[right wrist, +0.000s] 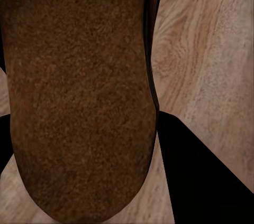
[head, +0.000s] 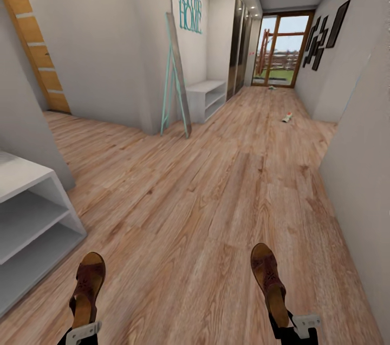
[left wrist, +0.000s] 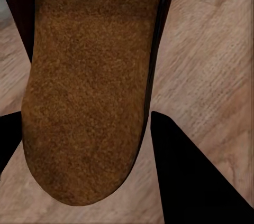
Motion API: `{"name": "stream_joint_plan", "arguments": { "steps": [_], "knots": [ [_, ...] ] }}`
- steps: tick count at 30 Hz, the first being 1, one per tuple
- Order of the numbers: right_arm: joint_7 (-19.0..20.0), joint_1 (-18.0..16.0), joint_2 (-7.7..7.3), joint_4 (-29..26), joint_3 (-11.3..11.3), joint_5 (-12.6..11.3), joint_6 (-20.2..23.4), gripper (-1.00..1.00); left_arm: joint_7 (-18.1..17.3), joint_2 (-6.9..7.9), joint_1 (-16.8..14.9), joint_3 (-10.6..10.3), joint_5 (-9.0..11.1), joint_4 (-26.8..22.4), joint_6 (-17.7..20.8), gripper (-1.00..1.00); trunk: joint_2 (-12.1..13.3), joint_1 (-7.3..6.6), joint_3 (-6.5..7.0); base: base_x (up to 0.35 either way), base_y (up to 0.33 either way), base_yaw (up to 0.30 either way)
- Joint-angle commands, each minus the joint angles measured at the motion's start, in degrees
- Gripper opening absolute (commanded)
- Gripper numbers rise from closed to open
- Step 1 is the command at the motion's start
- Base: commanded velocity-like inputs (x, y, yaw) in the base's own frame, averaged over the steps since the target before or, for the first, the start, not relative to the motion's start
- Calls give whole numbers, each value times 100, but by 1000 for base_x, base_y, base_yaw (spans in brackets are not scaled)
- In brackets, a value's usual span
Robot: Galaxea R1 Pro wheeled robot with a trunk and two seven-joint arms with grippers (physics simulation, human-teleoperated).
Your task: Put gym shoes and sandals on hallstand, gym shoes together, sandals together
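head view: the left gripper point(head: 82, 332) at seven o'clock grasps a brown sandal point(head: 86, 288) by its heel, toe pointing up the corridor. the right gripper point(head: 295, 327) at five o'clock grasps the second sandal point(head: 269, 280) the same way. both hang above the wood-plank floor point(head: 206, 199). the pale hallstand point(head: 30, 215) sits at nine o'clock, just beside the left sandal. a gym shoe point(head: 287, 116) lies far off at one o'clock, and a small shape near the glass door point(head: 281, 50) is too small to tell.

left wrist view: the tan footbed of the sandal point(left wrist: 87, 92) is clamped between dark fingers point(left wrist: 185, 176), floor behind.

right wrist view: the other sandal's footbed point(right wrist: 79, 97) sits gripped between dark fingers point(right wrist: 206, 176) over the floor.
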Motion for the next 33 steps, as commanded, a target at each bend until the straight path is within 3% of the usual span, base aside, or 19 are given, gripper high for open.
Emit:
{"name": "stream_joint_plan", "arguments": {
  "steps": [1, 14, 33],
  "knots": [
    [47, -3, 4, 4, -34, 6, -11, -100, 18, -1, -2, 5, -28, 3, -12, -100, 0, -4, 20, 0, 0, 0],
    [45, -3, 12, 4, -9, 15, -14, -100, 18, -1, -2, 5, -28, 3, -12, -100, 57, -57, 308, 0, 0, 95],
    [45, -3, 13, 4, -7, 15, -14, -100, 18, -8, -1, 5, -21, 2, -21, -100, 57, -57, 308, 0, 0, 272]
  ]
}}
